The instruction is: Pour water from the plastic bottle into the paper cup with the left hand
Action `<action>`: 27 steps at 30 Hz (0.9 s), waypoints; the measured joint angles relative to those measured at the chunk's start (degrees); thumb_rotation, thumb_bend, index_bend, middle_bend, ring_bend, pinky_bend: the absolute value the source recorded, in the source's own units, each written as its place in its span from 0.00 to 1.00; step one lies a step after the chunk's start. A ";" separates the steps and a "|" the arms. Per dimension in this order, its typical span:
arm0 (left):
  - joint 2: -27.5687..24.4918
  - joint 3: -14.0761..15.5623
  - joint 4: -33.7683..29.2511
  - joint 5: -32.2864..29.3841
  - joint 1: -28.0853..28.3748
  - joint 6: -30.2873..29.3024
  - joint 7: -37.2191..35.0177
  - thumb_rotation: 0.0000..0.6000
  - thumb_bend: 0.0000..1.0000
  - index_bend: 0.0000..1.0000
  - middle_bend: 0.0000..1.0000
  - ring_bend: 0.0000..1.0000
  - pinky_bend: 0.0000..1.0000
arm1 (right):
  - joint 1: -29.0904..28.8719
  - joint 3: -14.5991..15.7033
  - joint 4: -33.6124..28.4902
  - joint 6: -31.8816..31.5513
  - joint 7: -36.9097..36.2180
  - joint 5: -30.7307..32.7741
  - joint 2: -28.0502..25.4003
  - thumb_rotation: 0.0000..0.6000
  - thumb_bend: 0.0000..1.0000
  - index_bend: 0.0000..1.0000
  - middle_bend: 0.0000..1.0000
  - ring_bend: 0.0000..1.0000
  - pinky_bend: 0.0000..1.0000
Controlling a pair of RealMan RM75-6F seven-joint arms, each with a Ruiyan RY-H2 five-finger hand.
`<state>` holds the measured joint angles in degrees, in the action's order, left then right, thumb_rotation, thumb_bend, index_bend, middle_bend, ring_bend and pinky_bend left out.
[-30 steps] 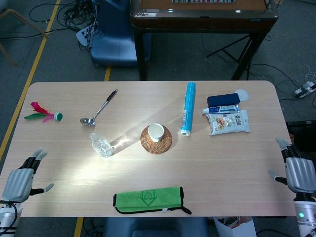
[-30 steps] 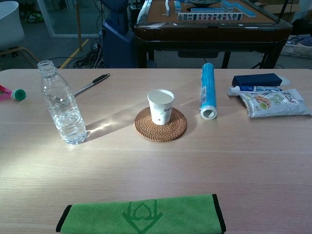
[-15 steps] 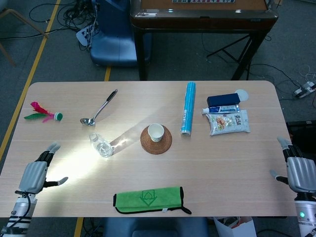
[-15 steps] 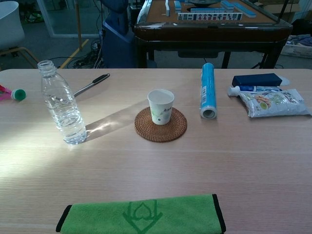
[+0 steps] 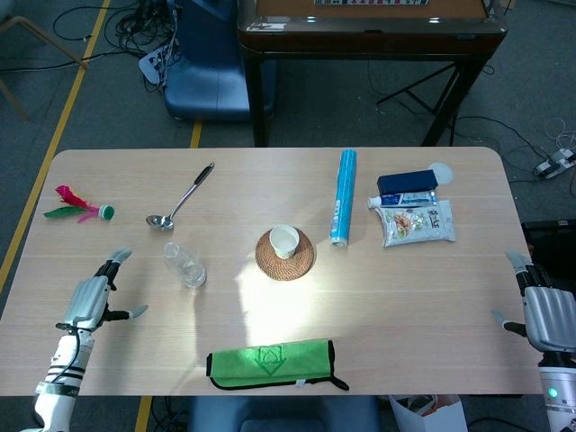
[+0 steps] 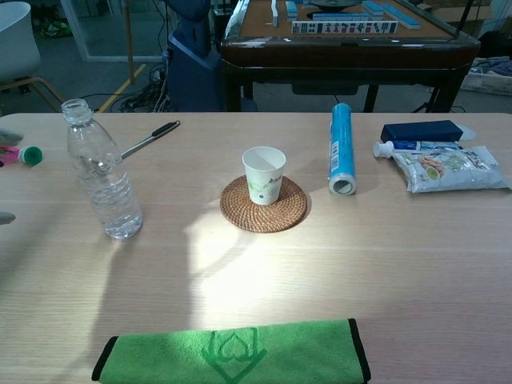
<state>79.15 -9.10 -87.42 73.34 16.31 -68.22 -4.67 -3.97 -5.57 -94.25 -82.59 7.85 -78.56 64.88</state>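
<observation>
A clear plastic bottle (image 5: 184, 265) (image 6: 102, 172) stands upright and uncapped, left of centre on the table, partly filled with water. A white paper cup (image 5: 283, 240) (image 6: 264, 174) stands on a round woven coaster (image 5: 285, 256) (image 6: 264, 204) at the middle. My left hand (image 5: 96, 294) hovers over the table's left front, fingers spread, holding nothing, a short way left of the bottle. In the chest view only blurred fingertips (image 6: 6, 218) show at the left edge. My right hand (image 5: 543, 312) hovers open by the table's right edge, toward the front.
A green cloth (image 5: 270, 364) lies at the front edge. A metal ladle (image 5: 180, 197) and a feathered shuttlecock (image 5: 79, 206) lie at the back left. A blue tube (image 5: 342, 197), a dark box (image 5: 407, 183), toothpaste and a snack pack (image 5: 416, 224) lie at the back right.
My left hand has moved forward and to the right, closer to the bottle. The bright patch of light has shifted from the bottle toward the table's middle front. The right hand has stayed put.
</observation>
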 measured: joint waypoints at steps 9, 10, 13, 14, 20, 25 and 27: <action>2.08 -1.72 2.93 -4.61 2.10 3.35 -0.74 1.00 0.03 0.04 0.07 0.14 0.36 | -0.12 0.07 0.01 0.42 -0.25 0.13 -0.09 1.00 0.00 0.09 0.15 0.16 0.40; 2.36 -1.87 3.34 -5.00 2.32 3.63 -0.78 1.00 0.03 0.04 0.07 0.13 0.35 | -0.16 0.10 0.05 0.54 -0.27 0.14 -0.09 1.00 0.00 0.09 0.15 0.16 0.40; 2.91 -2.27 3.97 -5.82 2.89 4.46 -1.23 1.00 0.03 0.04 0.07 0.11 0.35 | -0.24 0.16 0.09 0.76 -0.29 0.19 -0.09 1.00 0.00 0.09 0.15 0.16 0.40; 3.02 -2.41 4.04 -5.97 3.01 4.65 -1.54 1.00 0.03 0.04 0.07 0.11 0.35 | -0.26 0.17 0.09 0.80 -0.30 0.22 -0.09 1.00 0.00 0.09 0.15 0.16 0.40; 4.02 -3.56 4.62 -7.71 4.22 6.62 -3.84 1.00 0.03 0.04 0.07 0.10 0.35 | -0.25 0.19 0.08 0.78 -0.42 0.20 -0.14 1.00 0.00 0.10 0.15 0.16 0.40; 5.57 -4.07 5.67 -8.87 5.31 7.31 -3.31 1.00 0.03 0.04 0.07 0.10 0.34 | -0.30 0.20 0.22 0.84 -0.66 0.14 -0.15 1.00 0.00 0.11 0.15 0.16 0.40; 6.12 -4.20 5.89 -9.38 5.81 7.69 -2.70 1.00 0.03 0.04 0.07 0.10 0.34 | -0.34 0.23 0.35 0.87 -0.84 0.03 -0.11 1.00 0.00 0.11 0.16 0.16 0.40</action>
<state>85.27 -13.31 -81.53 63.96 22.12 -60.53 -7.37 -4.31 -5.34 -93.89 -81.71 7.02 -78.53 64.77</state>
